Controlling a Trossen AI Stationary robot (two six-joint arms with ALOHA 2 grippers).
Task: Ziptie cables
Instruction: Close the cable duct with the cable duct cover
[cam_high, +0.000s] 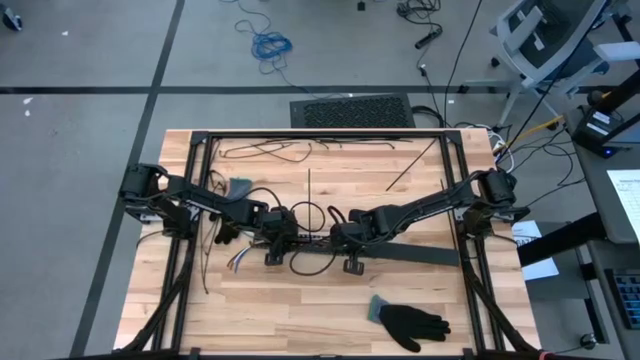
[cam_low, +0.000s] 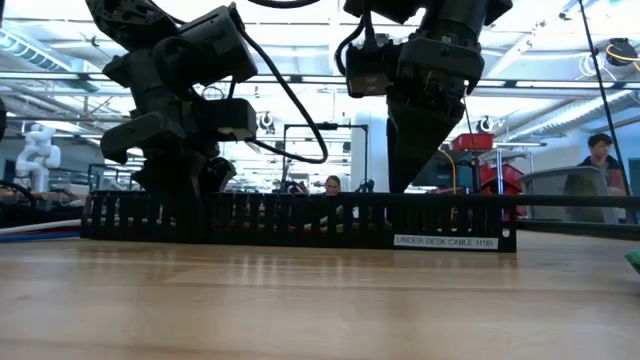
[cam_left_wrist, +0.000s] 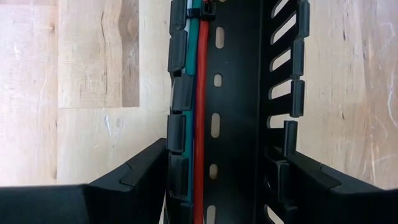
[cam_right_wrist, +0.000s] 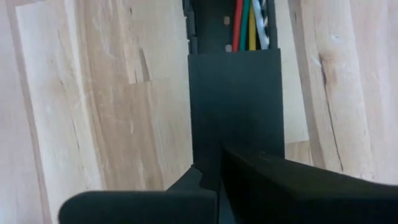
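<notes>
A black slotted strip (cam_low: 300, 220) lies on the table's middle, running left to right. The cables (cam_left_wrist: 200, 93), red, green and blue here, run inside it along one wall. Their loose ends (cam_high: 237, 262) spill onto the table at the strip's left end. My left gripper (cam_high: 280, 238) straddles the strip near that end. A flat black cover (cam_right_wrist: 236, 106) lies over the strip's right part, and red, green, yellow and white wires (cam_right_wrist: 250, 25) show beyond its end. My right gripper (cam_high: 345, 240) is shut and points down at that cover. My left gripper has the slotted strip across its width, one finger (cam_left_wrist: 146, 171) against the wall beside the cables (cam_left_wrist: 177, 140) and the other finger (cam_left_wrist: 311, 180) against the opposite wall (cam_left_wrist: 283, 168). The fingers come steeply from above and lie across the strip. The strip stays flat on the table. My right gripper's shut fingertips (cam_right_wrist: 214, 177) come steeply from above onto the flat black cover near its end (cam_right_wrist: 236, 143). The fingers themselves hide the spot of contact, so I cannot tell whether they press on it. The cover lies along the strip.
A black glove (cam_high: 412, 322) lies near the front right. Loose black strands (cam_high: 270, 150) and thin black sticks (cam_high: 309, 190) lie toward the far edge. A black cord loop (cam_high: 310, 265) of my own arm hangs above the table. Black frame rails (cam_high: 195, 200) border the table. A person (cam_low: 600, 160) shows beyond.
</notes>
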